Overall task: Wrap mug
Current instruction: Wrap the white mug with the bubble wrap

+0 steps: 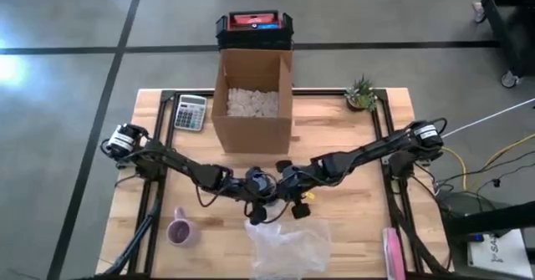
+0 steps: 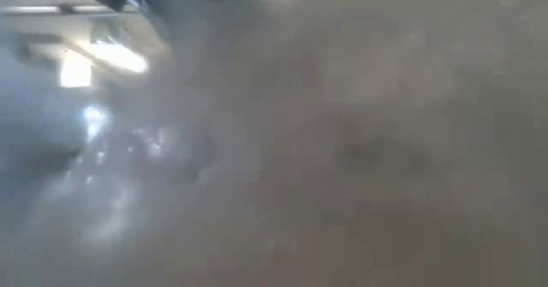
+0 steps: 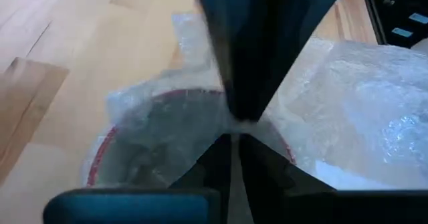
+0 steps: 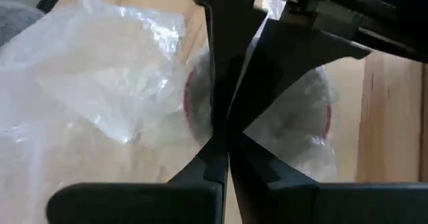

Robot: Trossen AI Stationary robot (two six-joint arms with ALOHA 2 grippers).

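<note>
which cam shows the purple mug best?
High view: the purple mug stands whole and unobstructed at the table's front left. Low view is fogged out; neither wrist view shows it, only a round, red-rimmed thing in bubble wrap.

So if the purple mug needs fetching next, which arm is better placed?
Probably the left. The purple mug stands on the left arm's side, nearer the left gripper than the right gripper. Both jaws are shut, though.
</note>
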